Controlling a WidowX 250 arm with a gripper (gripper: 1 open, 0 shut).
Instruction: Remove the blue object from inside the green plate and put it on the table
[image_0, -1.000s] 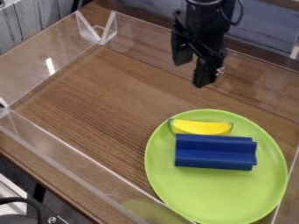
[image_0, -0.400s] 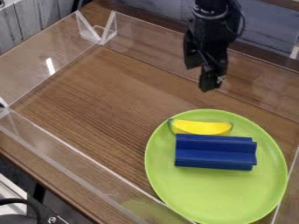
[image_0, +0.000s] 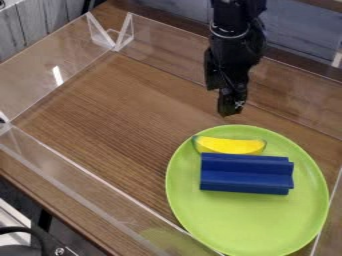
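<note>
Front wall: a low clear acrylic wall ran along the nearest edge of the table, catching reflections
Green plate: a large round lime-green plate with a slightly raised rim lay flat at the near right of the table, partly cut off by the bottom edge of the view
Blue object: a dark blue ridged rectangular block lay flat inside the green plate, near its middle, long side running left to right
Banana: a yellow banana lay on the plate just behind the block, close to it or touching it; which, the view did not show
Table: a brown wood-grain tabletop stretched bare to the left of the plate
Gripper: a black gripper pointed down over the table just beyond the plate's far rim, its jaws apart and holding nothing
Far corner: a clear acrylic corner piece stood at the back left
</note>
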